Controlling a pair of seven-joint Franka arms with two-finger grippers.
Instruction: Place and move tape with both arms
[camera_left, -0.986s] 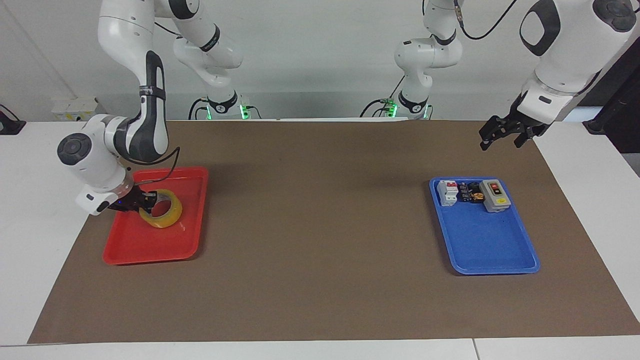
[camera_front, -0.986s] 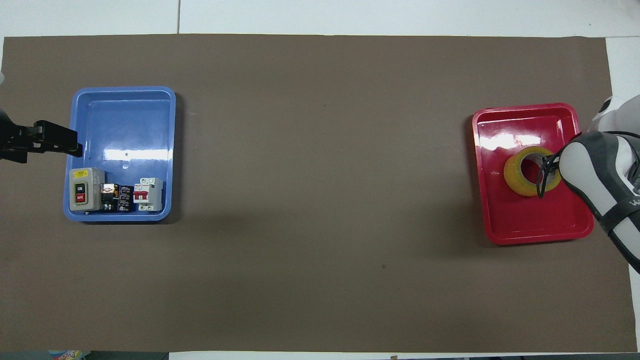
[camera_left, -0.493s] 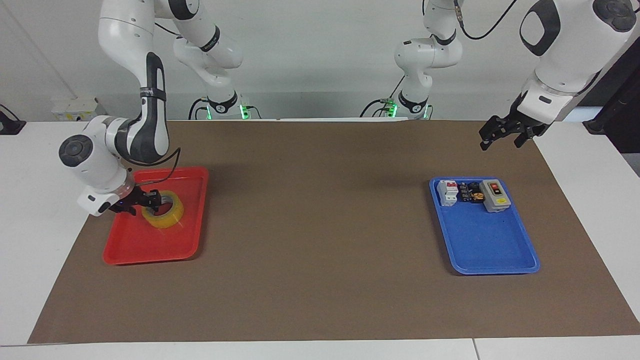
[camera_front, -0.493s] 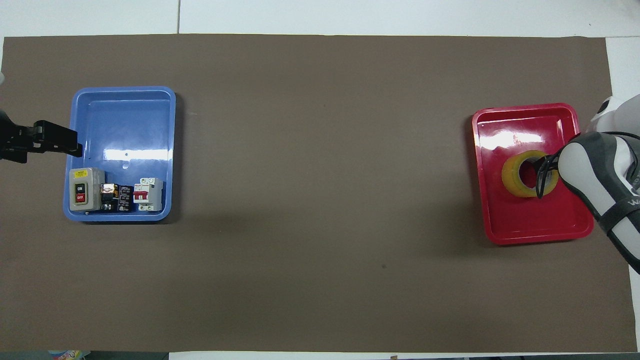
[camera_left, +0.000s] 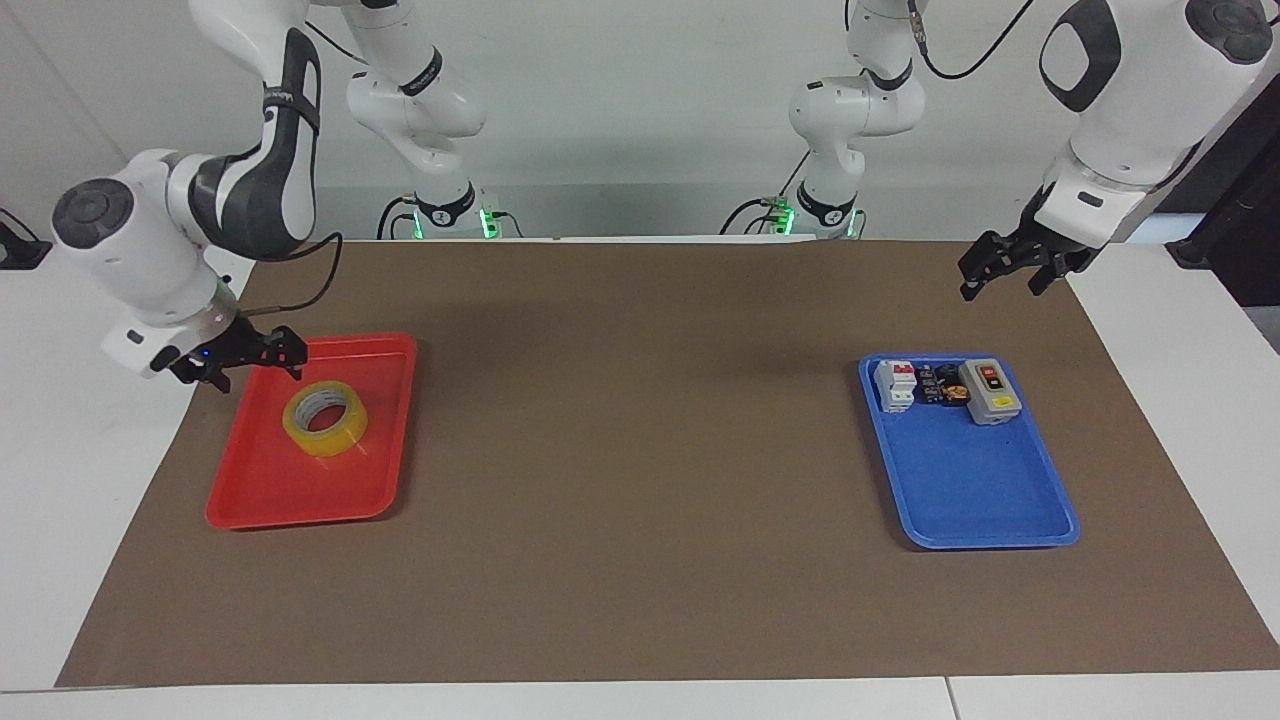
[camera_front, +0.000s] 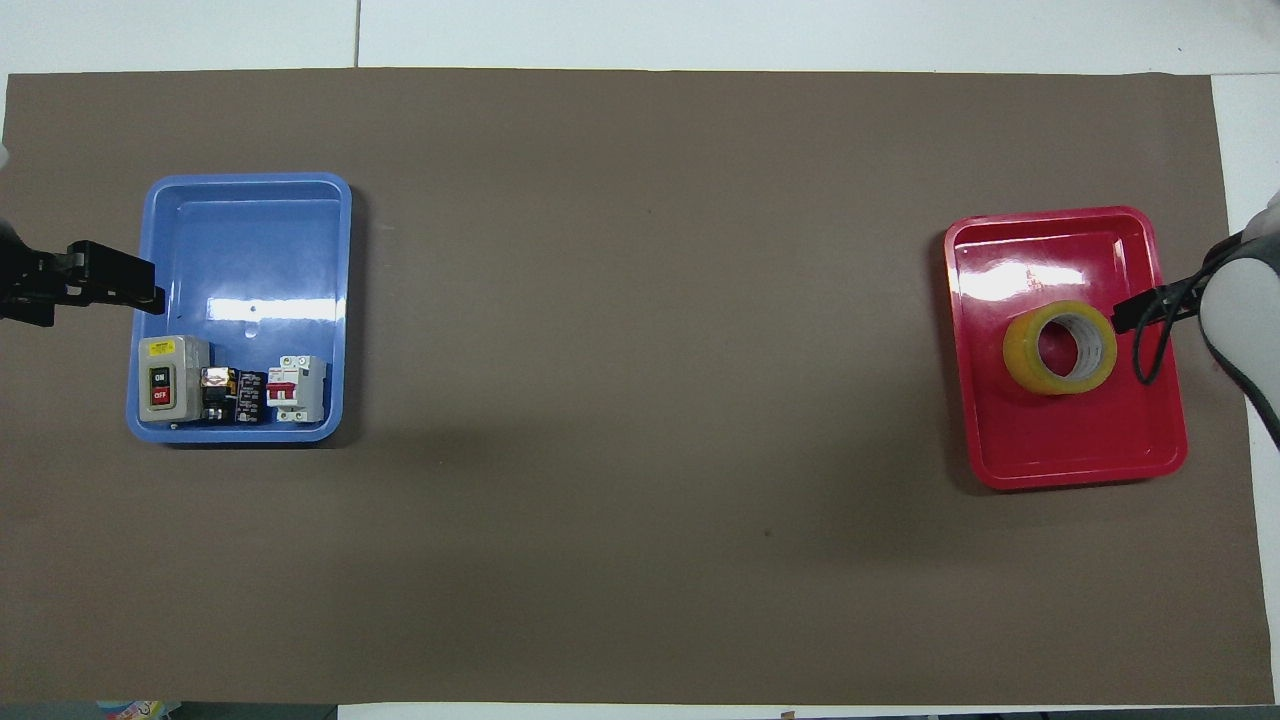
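Note:
The yellow tape roll (camera_left: 325, 418) lies flat in the red tray (camera_left: 290, 490) at the right arm's end of the table; the overhead view also shows the roll (camera_front: 1060, 347) in the tray (camera_front: 1080, 440). My right gripper (camera_left: 255, 362) is open and empty. It is raised over the tray, clear of the tape, and one fingertip (camera_front: 1128, 311) shows beside the roll from above. My left gripper (camera_left: 1000, 285) hangs open and empty in the air over the mat, near the blue tray (camera_left: 980, 490), and waits.
The blue tray (camera_front: 250, 230) at the left arm's end holds a grey switch box (camera_front: 172, 377), a small black part (camera_front: 235, 395) and a white breaker (camera_front: 295, 388) along its edge nearer to the robots. A brown mat (camera_left: 640, 450) covers the table.
My right gripper has let go of the tape, risen and drawn back toward the tray's edge. The tape settled flat in the red tray. The left arm has not moved.

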